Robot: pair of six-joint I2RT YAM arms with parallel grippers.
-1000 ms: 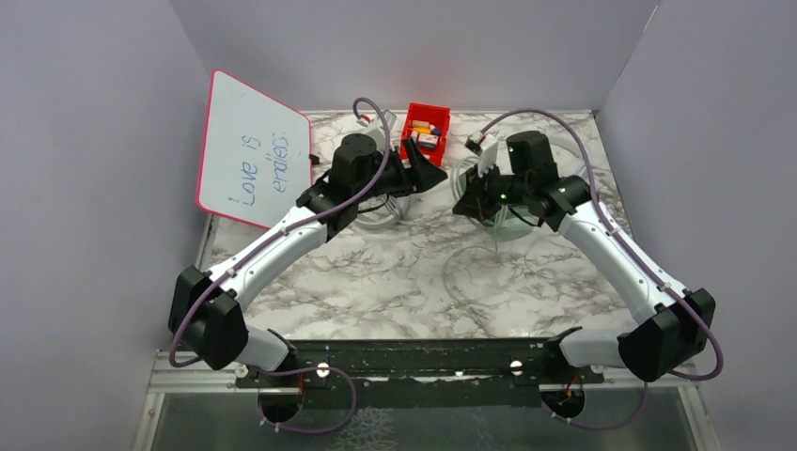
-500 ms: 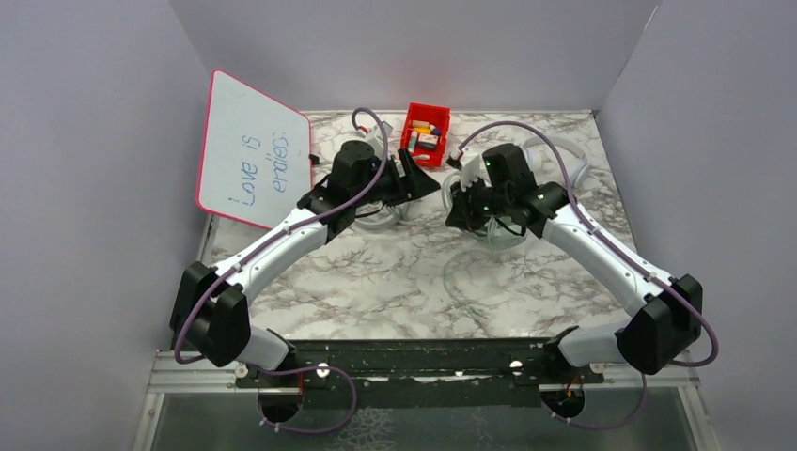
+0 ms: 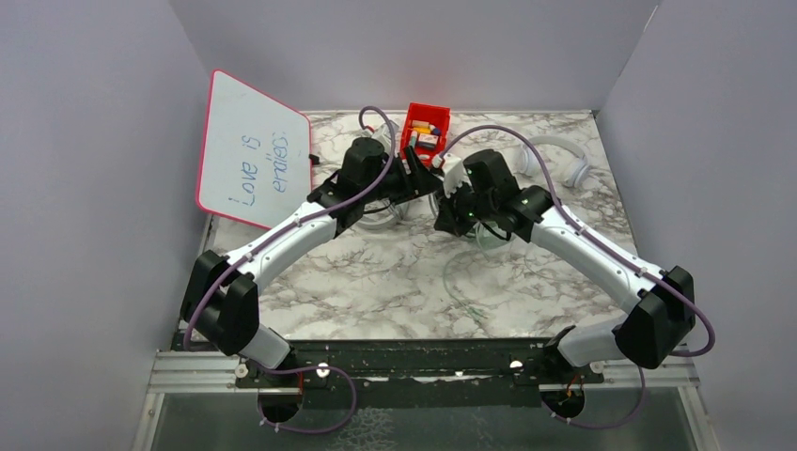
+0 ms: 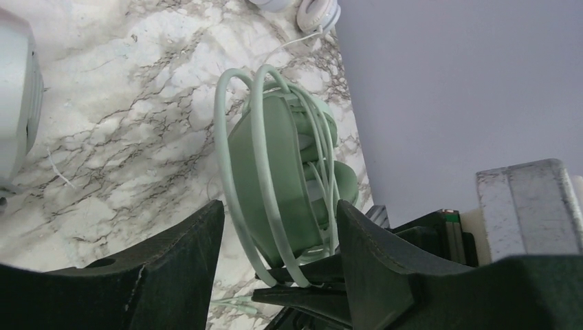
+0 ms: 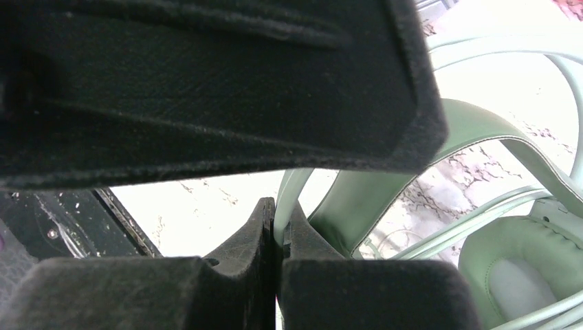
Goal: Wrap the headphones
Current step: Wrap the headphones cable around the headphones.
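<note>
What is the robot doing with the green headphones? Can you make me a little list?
left gripper: open, fingers either side of the mint-green over-ear headset
right gripper: shut on that headset's thin mint-green cable
cable: looped around the headset
plain white headset: on the marble table, far right, untouched

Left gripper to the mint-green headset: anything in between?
Barely. The mint-green headset sits straight ahead in the open left gripper's gap. Only the right gripper, shut on the cable, pokes in low before the headset's bottom end.
</note>
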